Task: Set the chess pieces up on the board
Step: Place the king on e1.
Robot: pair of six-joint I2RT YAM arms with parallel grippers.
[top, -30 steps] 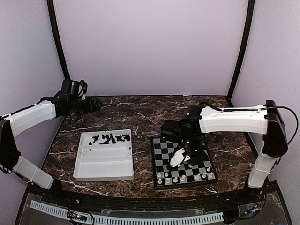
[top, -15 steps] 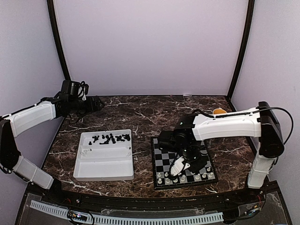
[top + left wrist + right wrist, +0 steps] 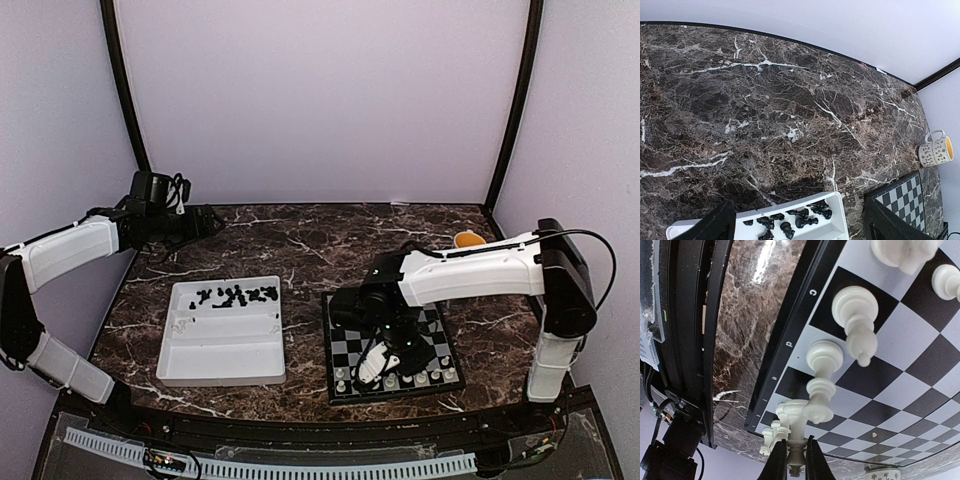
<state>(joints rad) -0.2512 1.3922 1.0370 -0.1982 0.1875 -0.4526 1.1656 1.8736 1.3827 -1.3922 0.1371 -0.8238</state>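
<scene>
We see the right gripper (image 3: 372,365) low over the near squares of the board (image 3: 340,340), beside the white chess pieces (image 3: 437,376) lining its near edge. Black chess pieces (image 3: 238,295) lie in the far compartment of the white tray (image 3: 220,355), well apart from the left gripper (image 3: 205,222).

Twin arms are wearing white shells over black joints.
The left arm (image 3: 65,250) is showing rounded white casings between black elbow and wrist blocks, with black cable loops (image 3: 172,185) bunching at its wrist; the right arm (image 3: 480,268) is carrying a thin black lead (image 3: 598,236) above its long white link.
</scene>
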